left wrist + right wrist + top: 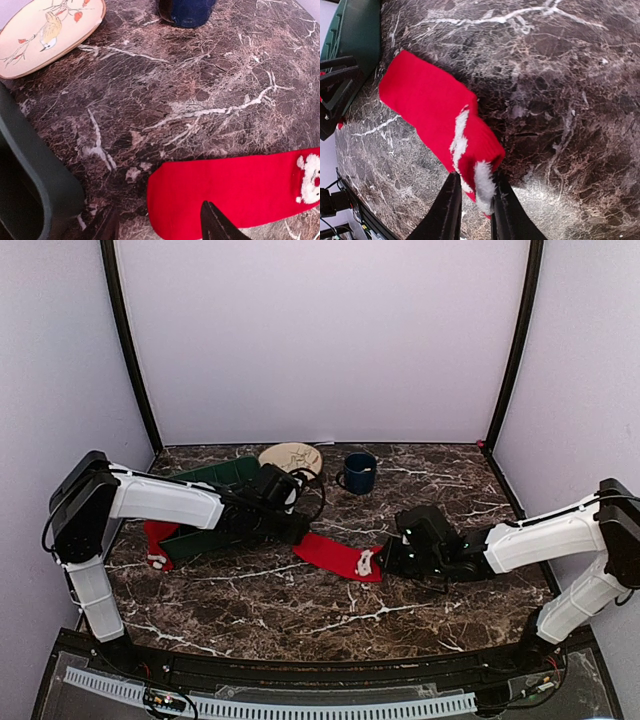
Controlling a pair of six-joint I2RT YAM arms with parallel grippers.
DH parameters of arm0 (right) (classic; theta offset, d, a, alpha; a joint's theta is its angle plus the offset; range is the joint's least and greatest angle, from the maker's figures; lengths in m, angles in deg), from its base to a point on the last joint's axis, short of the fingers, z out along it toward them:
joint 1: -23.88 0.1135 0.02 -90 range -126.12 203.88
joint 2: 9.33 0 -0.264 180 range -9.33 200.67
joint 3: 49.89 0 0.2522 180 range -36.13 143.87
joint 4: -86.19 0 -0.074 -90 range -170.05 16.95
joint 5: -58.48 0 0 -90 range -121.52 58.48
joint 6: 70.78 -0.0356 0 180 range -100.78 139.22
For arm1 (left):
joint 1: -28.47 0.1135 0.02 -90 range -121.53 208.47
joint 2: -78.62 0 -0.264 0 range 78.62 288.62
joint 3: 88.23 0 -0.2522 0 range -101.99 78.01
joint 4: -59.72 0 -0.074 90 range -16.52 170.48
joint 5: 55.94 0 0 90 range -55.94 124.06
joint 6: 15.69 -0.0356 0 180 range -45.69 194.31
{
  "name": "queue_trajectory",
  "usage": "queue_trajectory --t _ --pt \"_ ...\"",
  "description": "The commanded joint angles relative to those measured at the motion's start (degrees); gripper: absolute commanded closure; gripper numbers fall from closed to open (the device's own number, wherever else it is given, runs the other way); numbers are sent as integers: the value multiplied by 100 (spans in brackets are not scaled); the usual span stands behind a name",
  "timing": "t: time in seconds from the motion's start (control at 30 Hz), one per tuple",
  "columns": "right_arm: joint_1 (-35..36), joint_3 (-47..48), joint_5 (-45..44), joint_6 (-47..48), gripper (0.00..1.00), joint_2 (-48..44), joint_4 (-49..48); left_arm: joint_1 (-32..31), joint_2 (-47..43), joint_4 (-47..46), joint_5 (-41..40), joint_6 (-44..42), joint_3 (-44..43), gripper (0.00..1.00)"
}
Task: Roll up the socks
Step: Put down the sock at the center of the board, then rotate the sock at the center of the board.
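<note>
Here, floppy red sock (335,555) on veined marble (300,612), right claw (475,177) pinching its fluffy cuff (483,182), left claw (159,207) apart

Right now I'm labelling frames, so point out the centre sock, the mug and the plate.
centre sock (335,555), top view, on its red middle.
mug (360,481), top view, on its blue side wall.
plate (25,55), left wrist view, on its cream face.

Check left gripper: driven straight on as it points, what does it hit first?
Probably the red sock: its rounded end lies ahead of the left gripper, in line with its open jaws. Height above the table unclear.
</note>
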State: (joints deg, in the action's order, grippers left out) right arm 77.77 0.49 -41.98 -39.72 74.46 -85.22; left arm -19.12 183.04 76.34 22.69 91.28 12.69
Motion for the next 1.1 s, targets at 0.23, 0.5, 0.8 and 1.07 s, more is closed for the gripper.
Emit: queue_trajectory --t 0.23,0.5,0.8,1.07 --pt "24 -77 195 34 75 120 517 -265 571 370 163 -15 -531 45" --pt "32 -79 580 189 75 209 675 -321 680 645 -12 55 -482 49" --pt "218 -9 1045 324 84 402 759 -321 1018 544 -128 -267 -517 49" --pt "537 261 1374 452 91 635 843 -312 1101 100 -237 -795 -460 49"
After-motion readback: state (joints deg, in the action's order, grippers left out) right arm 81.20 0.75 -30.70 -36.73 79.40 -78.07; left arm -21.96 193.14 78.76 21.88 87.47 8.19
